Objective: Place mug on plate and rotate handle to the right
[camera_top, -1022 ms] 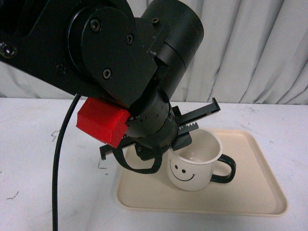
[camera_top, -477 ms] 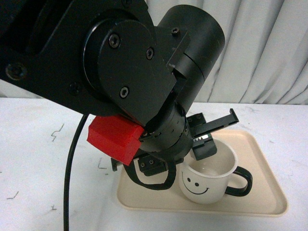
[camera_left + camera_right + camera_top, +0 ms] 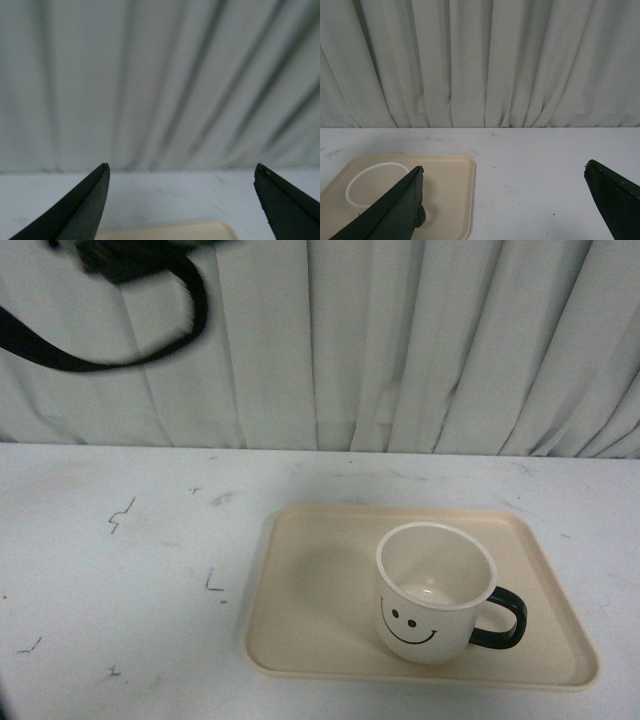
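The cream-white mug [image 3: 435, 592] stands upright on the beige plate [image 3: 320, 630], smiley face toward me. Its dark handle [image 3: 500, 621] points to the right. No gripper shows in the front view; only a black cable and a bit of arm [image 3: 130, 260] remain at the top left. In the left wrist view my left gripper [image 3: 182, 172] is open and empty, raised, with a corner of the plate [image 3: 200, 231] below. In the right wrist view my right gripper [image 3: 505, 172] is open and empty, beside the plate [image 3: 450, 190]; the mug's rim [image 3: 357, 182] shows behind one finger.
The white table [image 3: 120, 570] has small dark scuff marks to the left of the plate. A pleated pale curtain [image 3: 400, 340] hangs along the back edge.
The left arm, which stood over the mug with its fingers at the rim, has let go and lifted up out of the front view. The mug stays where it was half a second ago.
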